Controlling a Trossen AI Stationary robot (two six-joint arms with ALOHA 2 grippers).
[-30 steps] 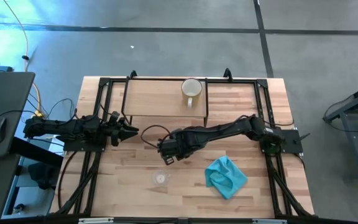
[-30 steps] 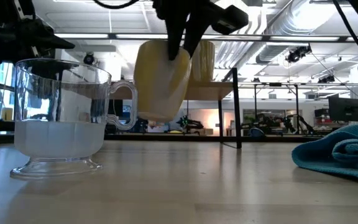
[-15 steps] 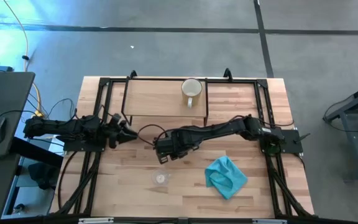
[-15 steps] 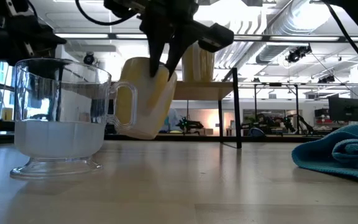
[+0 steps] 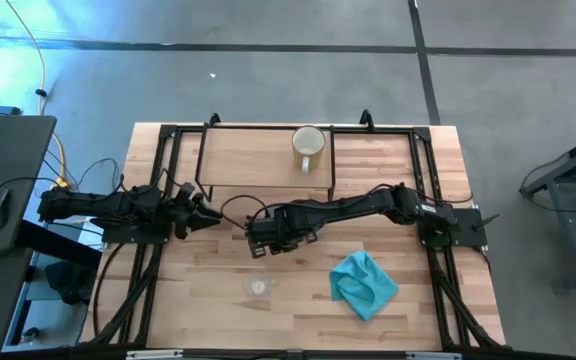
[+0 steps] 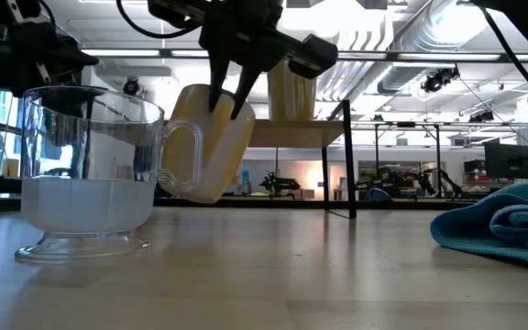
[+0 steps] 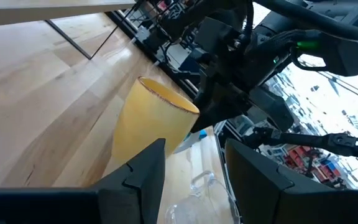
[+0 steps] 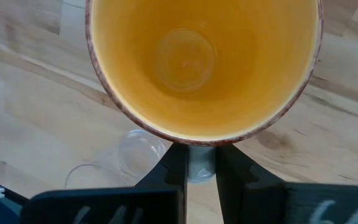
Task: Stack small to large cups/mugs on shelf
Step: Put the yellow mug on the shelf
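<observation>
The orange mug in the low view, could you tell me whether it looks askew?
Yes. The orange mug hangs tilted above the table, pinched at its handle by the right hand, beside the upright glass cup.

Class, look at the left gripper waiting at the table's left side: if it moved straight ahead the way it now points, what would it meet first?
Most likely the orange mug, held tilted above the tabletop by the right gripper. The left gripper is open and points straight at it in its wrist view, though the depth between them is unclear.
</observation>
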